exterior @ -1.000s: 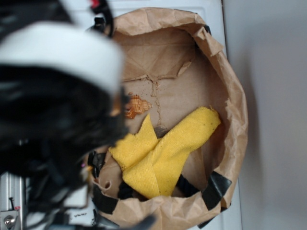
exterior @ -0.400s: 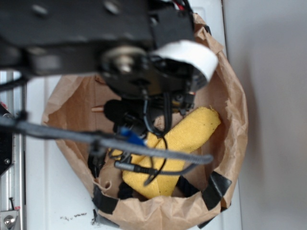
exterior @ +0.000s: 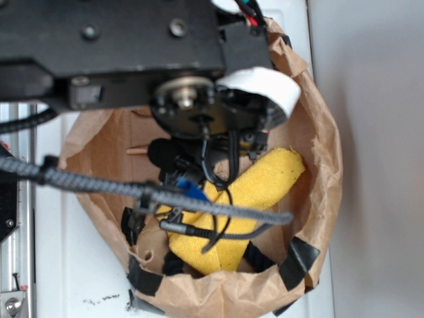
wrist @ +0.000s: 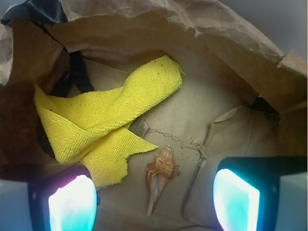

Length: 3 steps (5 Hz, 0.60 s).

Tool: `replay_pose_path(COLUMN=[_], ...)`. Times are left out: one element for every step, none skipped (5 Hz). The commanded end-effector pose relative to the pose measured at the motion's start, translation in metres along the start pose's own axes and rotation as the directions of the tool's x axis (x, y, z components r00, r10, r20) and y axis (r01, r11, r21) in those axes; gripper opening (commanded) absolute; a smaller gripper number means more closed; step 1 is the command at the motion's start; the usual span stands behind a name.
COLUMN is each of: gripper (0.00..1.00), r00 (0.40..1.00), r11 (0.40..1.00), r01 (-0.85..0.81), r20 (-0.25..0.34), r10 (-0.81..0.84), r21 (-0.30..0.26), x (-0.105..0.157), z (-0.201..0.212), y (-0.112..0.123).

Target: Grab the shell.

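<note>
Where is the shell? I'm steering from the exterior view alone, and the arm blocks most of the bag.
Observer: In the wrist view the shell lies on the floor of the paper bag, between the two fingers of the gripper.
Operator: Is the gripper shut on it?
Observer: No, the fingers stand wide apart, clear of the shell on both sides.
Operator: Is the yellow cloth covering it?
Observer: No. The yellow cloth lies beside the shell; one corner points toward it, and I cannot tell if they touch.
</note>
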State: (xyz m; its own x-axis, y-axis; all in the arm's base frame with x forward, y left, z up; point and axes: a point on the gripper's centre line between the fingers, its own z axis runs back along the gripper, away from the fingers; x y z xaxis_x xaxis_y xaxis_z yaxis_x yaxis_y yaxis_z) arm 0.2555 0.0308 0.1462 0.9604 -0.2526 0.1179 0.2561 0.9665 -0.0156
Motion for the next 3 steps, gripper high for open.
replay_pose_path(gripper=[1.0, 1.0, 1.0], r00=[0.999, 0.999, 0.999], r11=[1.0, 0.998, 0.998], r01=[-0.001, -0.004, 0.017], r20=[0.042, 0.035, 0.049], r10=[0.0, 0.002, -0.02], r21=[0.023, 0.055, 0.067], x=[0.004, 0.012, 0.026], z=[0.013, -0.024, -0.051], y=[0.002, 0.011, 0.028])
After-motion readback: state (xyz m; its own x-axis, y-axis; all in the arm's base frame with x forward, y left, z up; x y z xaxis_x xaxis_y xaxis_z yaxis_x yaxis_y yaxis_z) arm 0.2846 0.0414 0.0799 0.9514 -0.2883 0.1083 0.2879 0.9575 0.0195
